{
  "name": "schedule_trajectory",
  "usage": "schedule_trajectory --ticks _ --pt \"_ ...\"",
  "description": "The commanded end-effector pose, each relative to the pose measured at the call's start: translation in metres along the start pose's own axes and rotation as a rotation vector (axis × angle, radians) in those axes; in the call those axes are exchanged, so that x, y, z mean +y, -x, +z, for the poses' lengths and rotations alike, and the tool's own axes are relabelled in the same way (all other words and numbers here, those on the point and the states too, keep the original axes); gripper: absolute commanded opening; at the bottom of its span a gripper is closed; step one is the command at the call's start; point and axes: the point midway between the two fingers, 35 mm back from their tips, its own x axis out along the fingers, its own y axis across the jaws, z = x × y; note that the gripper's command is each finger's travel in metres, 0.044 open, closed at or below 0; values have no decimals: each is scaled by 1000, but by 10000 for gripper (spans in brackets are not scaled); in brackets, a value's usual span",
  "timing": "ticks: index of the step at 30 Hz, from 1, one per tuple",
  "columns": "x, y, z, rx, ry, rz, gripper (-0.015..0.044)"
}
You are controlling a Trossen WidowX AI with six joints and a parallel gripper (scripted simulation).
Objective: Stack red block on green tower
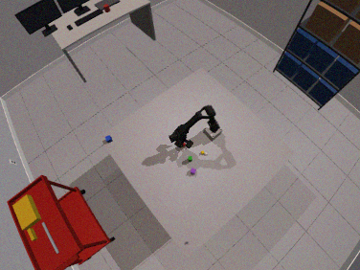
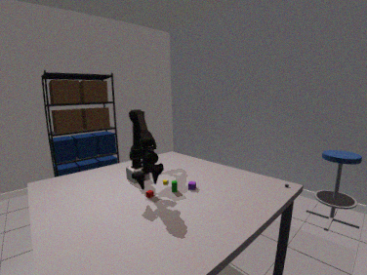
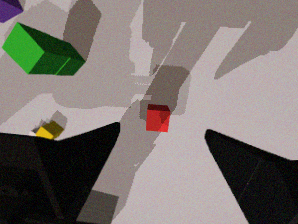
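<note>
The gripper (image 3: 162,150) stood wide open and empty, directly above the red block (image 3: 157,118). The block lay between the finger lines. The green tower (image 3: 41,50) stood well apart from the block.

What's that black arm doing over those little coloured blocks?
The arm is poised over the red block on the table, with its end effector wide open and holding nothing. In the wrist view the block sits between the two fingers, not yet gripped. The green tower stands upright nearby, beside a yellow block and a purple block. The red one is meant to go on top of the tower; that has not begun.
</note>
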Motion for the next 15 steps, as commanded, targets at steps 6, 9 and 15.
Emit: schedule_trajectory --ticks 6,9,15 --pt "3 -17 -4 6 -7 10 440" --pt "3 -21 -4 6 -7 10 440" --pt "3 -31 -4 6 -7 10 440"
